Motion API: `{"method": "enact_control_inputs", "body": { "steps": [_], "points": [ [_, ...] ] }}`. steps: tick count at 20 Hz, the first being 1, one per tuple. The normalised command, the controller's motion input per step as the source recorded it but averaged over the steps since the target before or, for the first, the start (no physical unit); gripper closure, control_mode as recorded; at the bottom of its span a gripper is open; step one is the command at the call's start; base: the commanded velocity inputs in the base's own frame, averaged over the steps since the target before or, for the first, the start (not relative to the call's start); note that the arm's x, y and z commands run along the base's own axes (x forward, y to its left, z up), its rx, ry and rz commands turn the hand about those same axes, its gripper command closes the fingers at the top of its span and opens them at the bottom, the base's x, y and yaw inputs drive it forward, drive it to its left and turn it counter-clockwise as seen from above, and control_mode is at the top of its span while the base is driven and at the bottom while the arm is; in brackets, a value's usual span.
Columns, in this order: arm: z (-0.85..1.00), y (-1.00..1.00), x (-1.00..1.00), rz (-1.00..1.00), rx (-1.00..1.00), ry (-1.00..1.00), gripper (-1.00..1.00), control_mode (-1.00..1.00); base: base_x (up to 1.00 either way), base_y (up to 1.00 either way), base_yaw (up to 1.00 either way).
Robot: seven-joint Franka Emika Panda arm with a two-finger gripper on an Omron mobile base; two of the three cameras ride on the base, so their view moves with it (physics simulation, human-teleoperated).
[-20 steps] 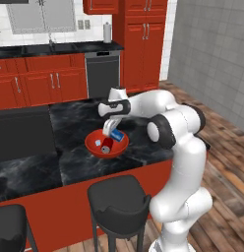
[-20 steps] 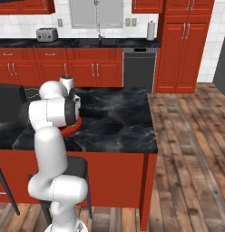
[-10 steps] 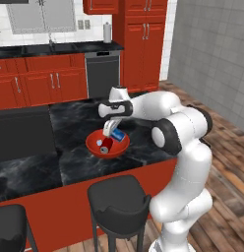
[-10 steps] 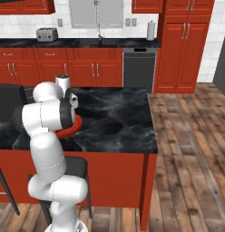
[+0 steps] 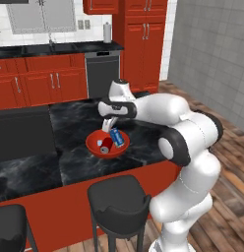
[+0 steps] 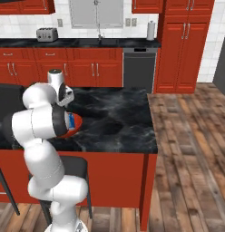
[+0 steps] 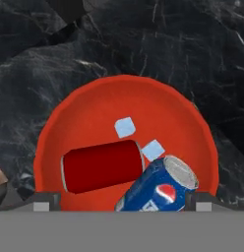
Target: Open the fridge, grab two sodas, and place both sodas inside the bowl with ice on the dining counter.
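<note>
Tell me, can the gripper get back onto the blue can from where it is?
Probably yes. The open gripper hangs right over the bowl, and the blue can leans just below it, top pointing away from the red can, with nothing above it.

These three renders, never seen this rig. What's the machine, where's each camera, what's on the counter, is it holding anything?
The machine is a white robot arm with dark joints on a driving base, in a simulated kitchen. Two pictures come from cameras on the base, behind the arm to its left and right. The third looks along the hand, straight down.

On the black white-veined marble counter sits a shallow wide red bowl with small white ice cubes. A red soda can lies on its side in it, and a blue soda can with white markings leans beside it.

The two-finger gripper hangs just above the bowl, open, holding nothing. Both cans are in the bowl.
</note>
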Motion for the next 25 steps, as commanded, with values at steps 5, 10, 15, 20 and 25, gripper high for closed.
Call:
{"method": "enact_control_inputs", "body": {
  "steps": [5, 10, 15, 20, 25],
  "points": [
    [0.0, 0.0, -0.06, 0.0, 0.0, -0.13, -1.0, -1.0, 0.0, 0.0, 0.0],
    [0.32, 0.0, -0.3, 0.0, 0.0, -0.18, -1.0, -1.0, 0.0, 0.0, 0.0],
    [0.65, 0.0, -0.64, 0.0, 0.0, -0.23, -1.0, -1.0, 0.0, 0.0, 0.0],
    [0.78, -0.07, -0.74, -0.03, 0.0, -0.23, -1.0, -1.0, 0.0, 0.0, 0.0],
    [0.77, -0.28, -0.86, -0.04, 0.0, -0.18, -1.0, -1.0, 0.0, 0.0, 0.0]
  ]
}}
